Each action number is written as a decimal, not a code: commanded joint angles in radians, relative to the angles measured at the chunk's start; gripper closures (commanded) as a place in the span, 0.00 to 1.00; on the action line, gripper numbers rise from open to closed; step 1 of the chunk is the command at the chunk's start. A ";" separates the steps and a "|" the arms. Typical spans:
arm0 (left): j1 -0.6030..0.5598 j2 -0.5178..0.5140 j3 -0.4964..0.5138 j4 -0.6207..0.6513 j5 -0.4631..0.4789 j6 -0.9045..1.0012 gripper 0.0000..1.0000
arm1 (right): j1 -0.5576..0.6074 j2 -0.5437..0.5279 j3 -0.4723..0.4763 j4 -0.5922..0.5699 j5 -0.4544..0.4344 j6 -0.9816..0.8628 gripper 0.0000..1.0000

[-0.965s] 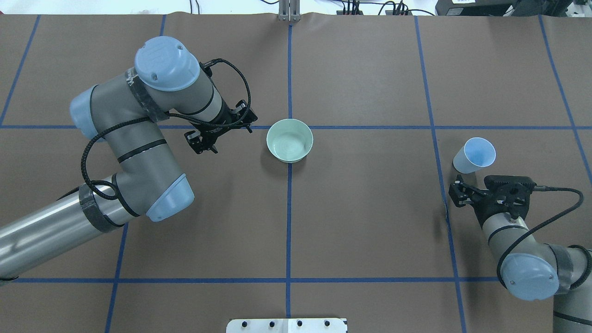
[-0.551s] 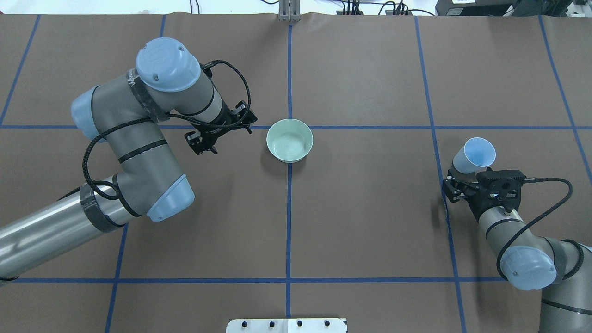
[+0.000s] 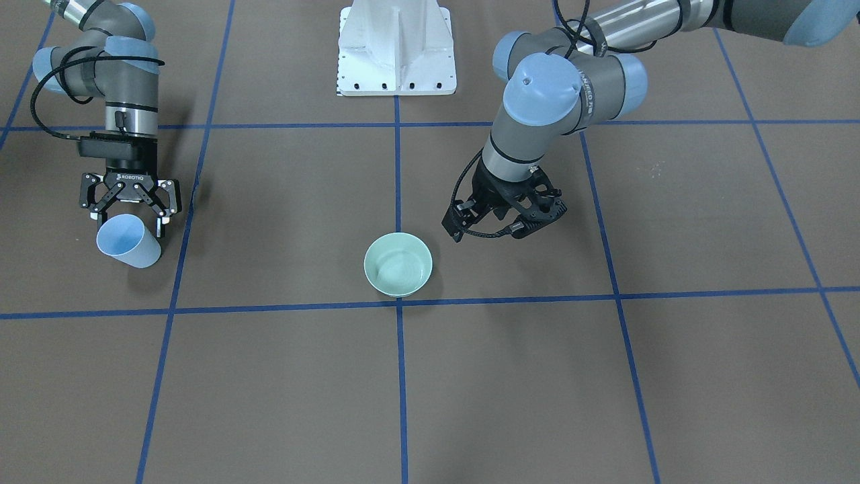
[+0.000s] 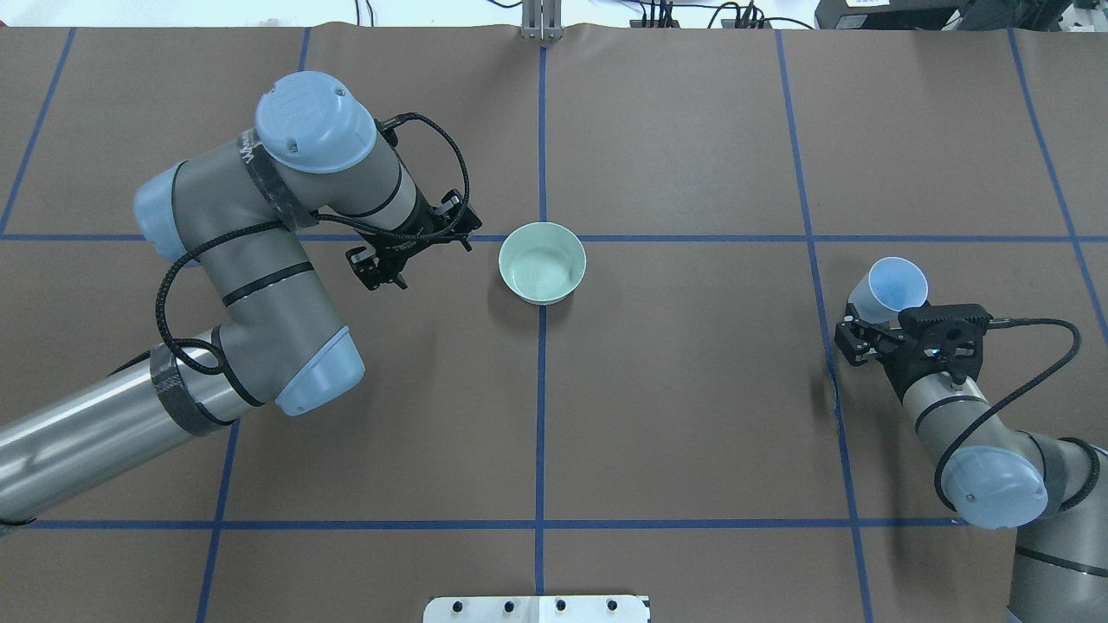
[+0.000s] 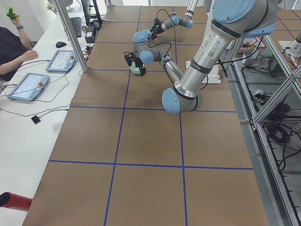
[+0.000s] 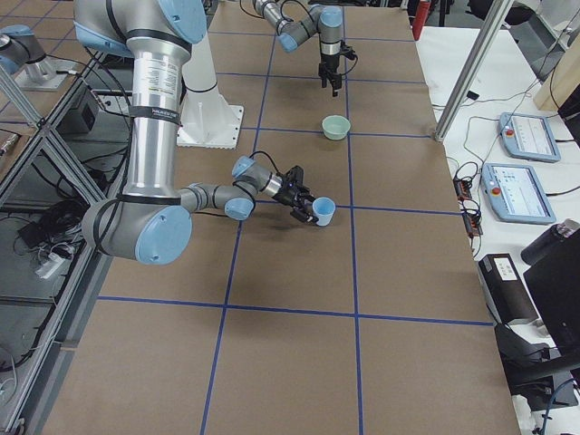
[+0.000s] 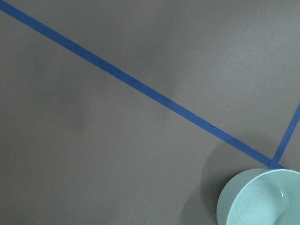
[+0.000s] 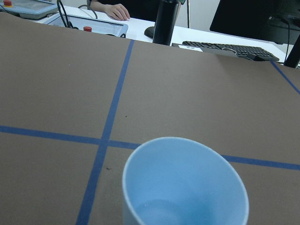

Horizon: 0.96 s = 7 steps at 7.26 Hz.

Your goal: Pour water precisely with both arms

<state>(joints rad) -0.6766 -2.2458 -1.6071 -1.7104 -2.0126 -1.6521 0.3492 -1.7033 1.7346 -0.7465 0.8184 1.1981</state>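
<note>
The right gripper (image 3: 130,216) is closing in on the pale blue cup (image 3: 131,243); its fingers are standing apart, readying the grasp.

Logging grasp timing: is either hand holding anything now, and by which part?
Nothing held yet: right hand open by the blue cup, left hand empty.

**Both arms** are silver-grey tubes with pale blue joint caps. In the overhead view the left arm (image 4: 260,216) folds in from 8 o'clock, and its black left gripper (image 3: 500,225) hangs, jaws apart, at 9 o'clock of the pale green bowl (image 4: 543,262). The right arm (image 4: 952,415) enters from 4 o'clock, and its right gripper (image 3: 129,218) is spread wide, fingertips just beside the upright pale blue cup (image 4: 892,290). **The water** (image 8: 161,208) is a shallow clear layer in the cup's bottom, seen only as faint glints.
</note>
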 commanded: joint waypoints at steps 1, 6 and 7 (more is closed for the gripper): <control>0.000 0.000 0.009 0.000 0.000 0.000 0.00 | 0.010 0.007 -0.004 0.002 -0.001 -0.021 0.01; 0.000 -0.003 0.010 0.000 0.000 -0.002 0.00 | 0.048 0.080 -0.075 0.002 0.005 -0.038 0.01; 0.000 -0.005 0.010 -0.002 0.000 -0.002 0.00 | 0.065 0.080 -0.076 0.004 0.014 -0.063 0.01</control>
<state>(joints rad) -0.6765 -2.2492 -1.5969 -1.7107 -2.0125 -1.6536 0.3943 -1.6260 1.6668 -0.7436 0.8250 1.1539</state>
